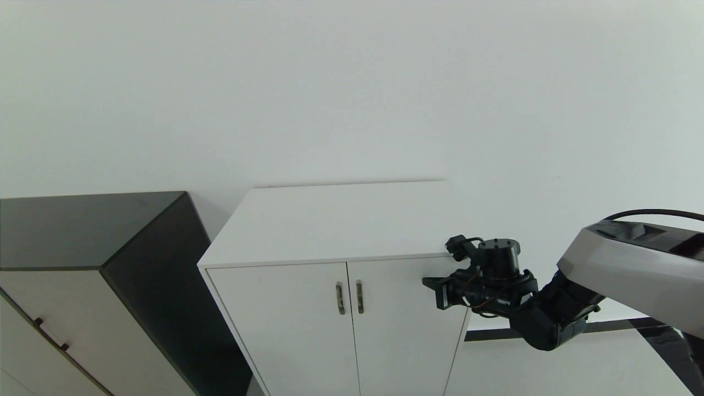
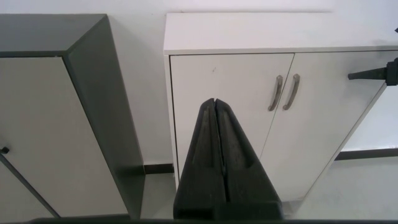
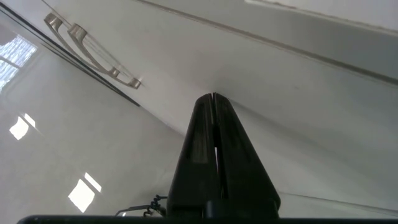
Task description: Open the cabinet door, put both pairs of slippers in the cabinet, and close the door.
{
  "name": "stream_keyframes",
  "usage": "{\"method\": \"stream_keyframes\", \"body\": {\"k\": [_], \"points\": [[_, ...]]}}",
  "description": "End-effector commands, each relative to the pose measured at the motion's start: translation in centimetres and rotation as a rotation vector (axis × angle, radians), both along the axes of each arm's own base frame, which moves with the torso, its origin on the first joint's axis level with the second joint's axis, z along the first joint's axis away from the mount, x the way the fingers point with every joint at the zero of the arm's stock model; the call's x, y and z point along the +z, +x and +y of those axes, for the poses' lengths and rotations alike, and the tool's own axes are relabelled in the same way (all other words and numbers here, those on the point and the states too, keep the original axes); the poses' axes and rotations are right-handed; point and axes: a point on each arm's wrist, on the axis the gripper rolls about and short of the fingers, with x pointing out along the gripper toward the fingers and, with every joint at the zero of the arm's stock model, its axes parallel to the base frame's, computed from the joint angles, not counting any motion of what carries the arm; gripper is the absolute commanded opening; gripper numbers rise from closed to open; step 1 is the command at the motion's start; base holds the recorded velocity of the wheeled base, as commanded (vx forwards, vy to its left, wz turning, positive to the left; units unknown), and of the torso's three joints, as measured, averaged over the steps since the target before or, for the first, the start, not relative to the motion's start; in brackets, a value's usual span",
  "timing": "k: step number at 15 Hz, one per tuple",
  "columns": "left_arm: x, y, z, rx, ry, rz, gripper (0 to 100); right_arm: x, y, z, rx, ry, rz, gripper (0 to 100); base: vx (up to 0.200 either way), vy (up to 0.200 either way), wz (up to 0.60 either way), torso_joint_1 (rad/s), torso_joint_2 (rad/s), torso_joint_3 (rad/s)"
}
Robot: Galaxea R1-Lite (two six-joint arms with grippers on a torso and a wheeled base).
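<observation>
The white cabinet (image 1: 330, 220) stands against the wall with both doors closed. Two metal handles (image 1: 349, 297) sit side by side at the doors' meeting edge. My right gripper (image 1: 430, 282) is shut and empty. It hovers in front of the right door's (image 1: 407, 330) upper part, to the right of the handles. From the right wrist view, the shut right gripper (image 3: 213, 98) is close to the door face, with the handles (image 3: 93, 53) off to one side. My left gripper (image 2: 215, 102) is shut and empty, held back from the left door (image 2: 230, 93).
A dark cabinet (image 1: 137, 264) with pale fronts stands just left of the white one, with a narrow gap between them. A plain white wall (image 1: 352, 82) rises behind both. Pale floor and a dark skirting strip (image 1: 605, 325) lie to the right.
</observation>
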Motion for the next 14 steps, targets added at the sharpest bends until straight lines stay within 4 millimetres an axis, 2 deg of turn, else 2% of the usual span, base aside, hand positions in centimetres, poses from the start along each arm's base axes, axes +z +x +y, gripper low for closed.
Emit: {"method": "stream_keyframes", "body": {"k": [1,4,7,8,9,11,13,14], "points": [[0.0,0.0,0.0,-0.001,0.001,0.001,0,0.4,-0.5,0.0,0.006,-0.001,0.000,0,0.000,0.000,0.00,0.000,0.00,0.000],[0.0,0.0,0.0,0.001,0.001,0.001,0,2.5,-2.5,0.0,0.027,0.010,-0.035,0,0.000,0.000,0.00,0.000,0.00,0.000],[0.0,0.0,0.0,-0.001,0.001,0.001,0,6.8,-5.6,-1.4,0.033,0.057,-0.134,0,0.000,0.000,0.00,0.000,0.00,0.000],[0.0,0.0,0.0,-0.001,0.001,0.001,0,8.1,-7.6,-2.4,0.030,0.062,-0.145,0,0.000,0.000,0.00,0.000,0.00,0.000],[0.0,0.0,0.0,-0.001,0.001,0.001,0,8.3,-8.8,-3.0,0.028,0.056,-0.136,0,0.000,0.000,0.00,0.000,0.00,0.000],[0.0,0.0,0.0,0.001,0.001,0.001,0,8.0,-13.5,-5.8,-0.111,-0.043,-0.116,0,0.000,0.000,0.00,0.000,0.00,0.000],[0.0,0.0,0.0,-0.001,-0.001,0.001,0,7.6,-16.4,-7.6,-0.193,-0.100,-0.102,0,0.000,0.000,0.00,0.000,0.00,0.000],[0.0,0.0,0.0,-0.001,0.001,0.001,0,7.4,-19.5,-9.6,-0.259,-0.126,-0.094,0,0.000,0.000,0.00,0.000,0.00,0.000]]}}
